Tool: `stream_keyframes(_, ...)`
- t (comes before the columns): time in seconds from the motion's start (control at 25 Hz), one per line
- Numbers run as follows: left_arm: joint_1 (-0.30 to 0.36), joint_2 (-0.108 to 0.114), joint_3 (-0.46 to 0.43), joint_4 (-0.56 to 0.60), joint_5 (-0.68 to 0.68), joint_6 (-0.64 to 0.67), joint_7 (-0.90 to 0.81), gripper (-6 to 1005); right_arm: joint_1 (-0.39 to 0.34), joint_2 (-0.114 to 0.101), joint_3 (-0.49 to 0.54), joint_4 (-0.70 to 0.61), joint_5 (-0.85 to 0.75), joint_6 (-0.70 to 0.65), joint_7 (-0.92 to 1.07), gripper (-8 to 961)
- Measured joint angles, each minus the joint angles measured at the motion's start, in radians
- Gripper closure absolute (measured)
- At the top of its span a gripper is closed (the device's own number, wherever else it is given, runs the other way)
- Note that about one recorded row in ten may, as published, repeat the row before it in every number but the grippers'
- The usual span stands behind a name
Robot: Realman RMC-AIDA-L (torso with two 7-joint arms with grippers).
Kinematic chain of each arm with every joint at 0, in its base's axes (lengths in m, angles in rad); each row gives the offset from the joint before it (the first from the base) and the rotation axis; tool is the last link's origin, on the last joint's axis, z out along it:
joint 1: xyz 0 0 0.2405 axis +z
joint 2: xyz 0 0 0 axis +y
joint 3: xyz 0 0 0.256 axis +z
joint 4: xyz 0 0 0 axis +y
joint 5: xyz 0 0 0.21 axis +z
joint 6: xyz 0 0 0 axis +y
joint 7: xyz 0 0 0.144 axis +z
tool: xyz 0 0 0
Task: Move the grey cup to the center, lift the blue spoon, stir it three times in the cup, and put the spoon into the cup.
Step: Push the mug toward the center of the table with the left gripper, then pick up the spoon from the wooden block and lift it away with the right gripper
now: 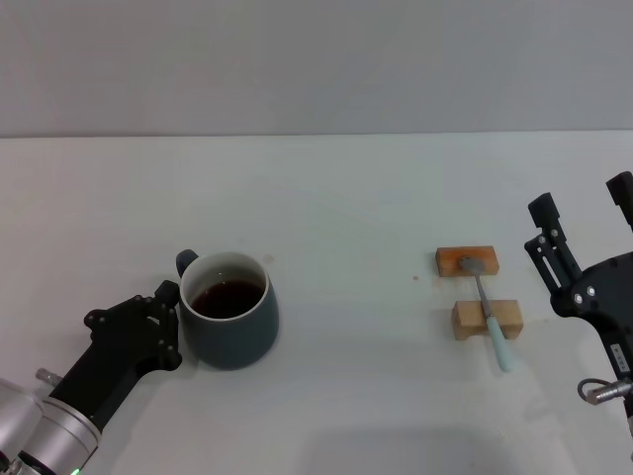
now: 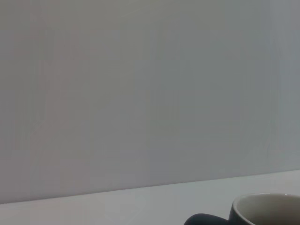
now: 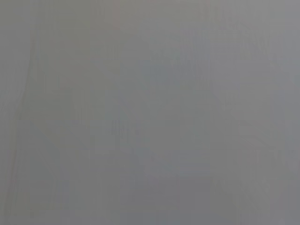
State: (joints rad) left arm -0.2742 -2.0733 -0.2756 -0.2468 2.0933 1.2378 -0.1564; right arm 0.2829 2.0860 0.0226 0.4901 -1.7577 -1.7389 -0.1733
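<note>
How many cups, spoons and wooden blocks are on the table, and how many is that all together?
Cups: 1, the grey cup with dark liquid inside.
Spoons: 1, the blue spoon lying across the blocks.
Wooden blocks: 2, the far wooden block and the near wooden block.
Total: 4 things.

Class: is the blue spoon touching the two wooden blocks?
Touching. The head view shows the blue spoon lying across both wooden blocks, bowl on the far one, handle overhanging the near one.
</note>
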Motion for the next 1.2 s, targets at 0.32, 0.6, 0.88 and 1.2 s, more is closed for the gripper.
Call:
stream_keyframes(0.32, -0.003, -0.001, 0.009, -0.02, 0.01, -0.001, -0.007, 915, 0.005, 0.0, 0.002, -0.003, 0.003, 0.015, 0.0, 188)
stream_keyframes(0.6, -0.01, -0.002, 0.013, -0.055, 0.038, -0.041, 0.0, 908, 0.016, 0.0, 0.003, -0.004, 0.003, 0.03, 0.0, 188)
stream_keyframes(0.88, 0.016, 0.005, -0.055, -0.036, 0.032, -0.039, 0.004, 901, 0.018, 0.0, 0.004, -0.005, 0.003, 0.037, 0.0, 188)
stream_keyframes(1.2, 0.11, 0.013, -0.18, 0.032, 0.032, 0.087, -0.011, 894, 0.008, -0.001, 0.003, -0.005, 0.006, 0.039, 0.0, 187)
